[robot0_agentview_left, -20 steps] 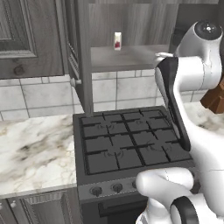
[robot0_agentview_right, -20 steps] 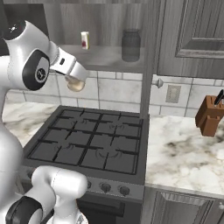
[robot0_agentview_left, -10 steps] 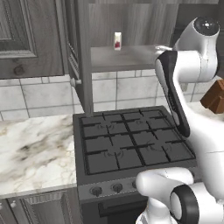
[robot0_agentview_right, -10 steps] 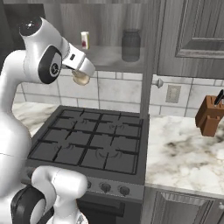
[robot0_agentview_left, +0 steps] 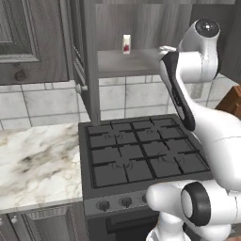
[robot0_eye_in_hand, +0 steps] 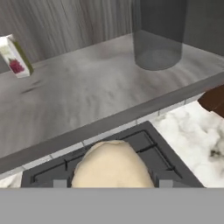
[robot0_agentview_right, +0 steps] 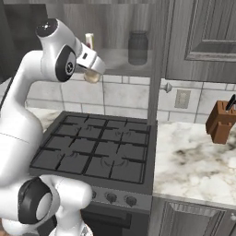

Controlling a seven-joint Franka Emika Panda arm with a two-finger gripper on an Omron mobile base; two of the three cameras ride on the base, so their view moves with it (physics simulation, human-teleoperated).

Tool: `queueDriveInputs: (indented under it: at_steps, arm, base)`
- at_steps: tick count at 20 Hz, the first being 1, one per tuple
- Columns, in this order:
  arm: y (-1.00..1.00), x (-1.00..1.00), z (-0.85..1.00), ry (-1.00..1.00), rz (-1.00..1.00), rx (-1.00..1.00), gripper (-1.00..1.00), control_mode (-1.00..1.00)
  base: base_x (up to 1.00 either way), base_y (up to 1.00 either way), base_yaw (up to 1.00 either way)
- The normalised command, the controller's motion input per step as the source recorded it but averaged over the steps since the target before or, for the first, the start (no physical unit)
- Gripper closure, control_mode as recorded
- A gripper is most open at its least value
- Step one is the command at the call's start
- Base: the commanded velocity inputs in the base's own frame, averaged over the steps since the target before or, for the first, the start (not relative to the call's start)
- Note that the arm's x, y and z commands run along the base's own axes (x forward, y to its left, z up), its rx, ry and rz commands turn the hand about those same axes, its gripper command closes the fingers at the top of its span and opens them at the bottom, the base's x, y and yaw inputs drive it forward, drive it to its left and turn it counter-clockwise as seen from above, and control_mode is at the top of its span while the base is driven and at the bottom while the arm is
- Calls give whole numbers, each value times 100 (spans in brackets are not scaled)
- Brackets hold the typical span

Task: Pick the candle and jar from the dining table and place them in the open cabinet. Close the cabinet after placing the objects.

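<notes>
Gripper (robot0_agentview_right: 93, 73) grasping candle (robot0_eye_in_hand: 111, 164), just before cabinet (robot0_agentview_right: 203, 37) shelf edge.
Stove (robot0_agentview_right: 99, 150) below; jar (robot0_eye_in_hand: 158, 35) on shelf ahead.

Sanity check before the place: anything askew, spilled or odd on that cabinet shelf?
Nothing stands out. The jar and the small white carton stand upright and well apart on the shelf, no spill. The gripper holds the candle over the stove.

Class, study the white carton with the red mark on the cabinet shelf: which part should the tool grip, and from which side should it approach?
Grip the carton across its narrow flat sides at mid-height, coming from the open front of the cabinet shelf. It stands upright with free shelf around it; the jar stands well apart.
</notes>
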Motion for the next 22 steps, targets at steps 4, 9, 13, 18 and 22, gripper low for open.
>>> queueDriveInputs:
  at_steps: [4, 9, 13, 18, 22]
  arm:
    - [0, 59, 1, 0, 1, 0, 100, -100]
    - [0, 56, 4, 0, 0, 0, 100, -100]
    - [0, 56, 4, 0, 0, 0, 100, -100]
    - [0, 50, 3, 0, 0, 0, 100, -100]
    - [0, 33, 1, -2, 0, 0, 100, -100]
  base:
    - [0, 0, 0]
    - [0, 0, 0]
    - [0, 0, 0]
    - [0, 0, 0]
    - [0, 0, 0]
